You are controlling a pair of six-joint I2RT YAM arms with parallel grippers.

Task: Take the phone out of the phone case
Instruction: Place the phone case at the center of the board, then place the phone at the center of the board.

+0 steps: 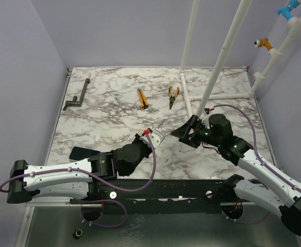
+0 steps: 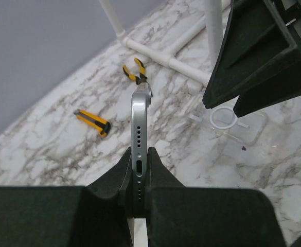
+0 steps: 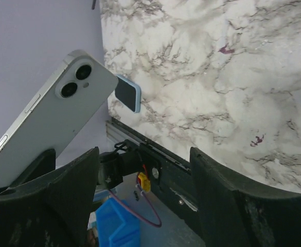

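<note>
My left gripper is shut on the lower end of a silver phone and holds it on edge above the table. The left wrist view shows the phone's bottom edge clamped between the fingers. The clear phone case, with a white ring on it, lies empty on the marble just under my right gripper. My right gripper is open and empty, close to the right of the phone. The right wrist view shows the phone's back with two camera lenses.
A yellow utility knife and yellow pliers lie at the back middle. A black crank tool lies at the back left. A white pipe frame stands at the back right. A dark slab with a blue edge lies at the front left.
</note>
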